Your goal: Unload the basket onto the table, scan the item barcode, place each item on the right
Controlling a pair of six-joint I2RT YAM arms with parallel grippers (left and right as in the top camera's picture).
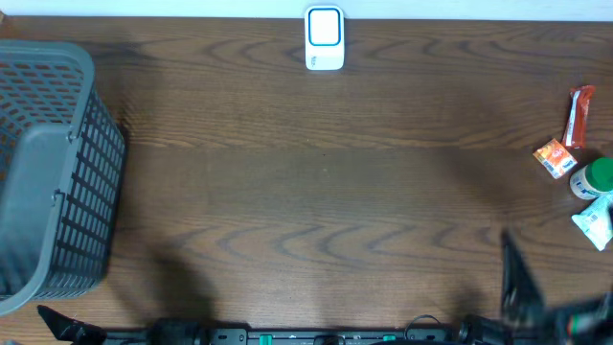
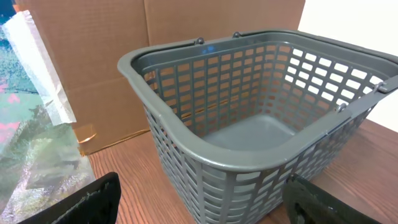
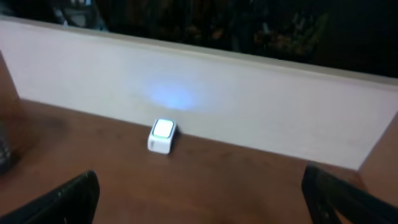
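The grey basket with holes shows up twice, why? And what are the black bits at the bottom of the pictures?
This is a robot with two arms at a brown wooden table. One camera looks straight down from above. Each arm also carries a small camera at its wrist, so the black bits are the arm's own two fingers. The left gripper faces the grey plastic basket, which is why you see it twice. The right gripper faces a small white box with a glowing face, probably the barcode scanner, at the table's far edge. On the right side of the table lie a red packet, a small orange packet, a green-topped container and a white-and-blue packet. Both grippers are open and hold nothing.
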